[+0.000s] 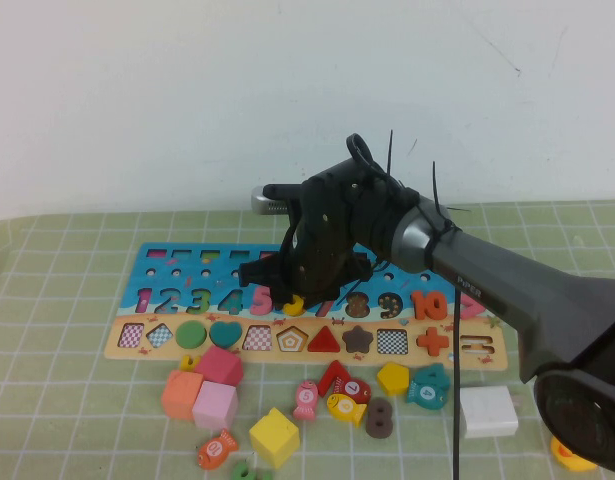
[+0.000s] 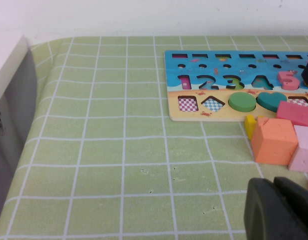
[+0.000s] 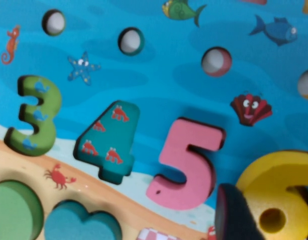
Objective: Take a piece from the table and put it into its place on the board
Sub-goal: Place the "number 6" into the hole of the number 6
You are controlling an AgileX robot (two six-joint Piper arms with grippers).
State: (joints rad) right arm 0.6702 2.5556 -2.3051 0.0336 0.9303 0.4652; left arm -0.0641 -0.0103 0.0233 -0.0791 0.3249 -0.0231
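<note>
While right gripper clasps piece "6", left gripper parked.

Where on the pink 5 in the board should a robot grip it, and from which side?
Grip the pink 5 by its raised outer edges, coming from straight above: it lies flat in the board, standing proud. The right gripper is over the yellow 6; the left gripper is over the table.
</note>
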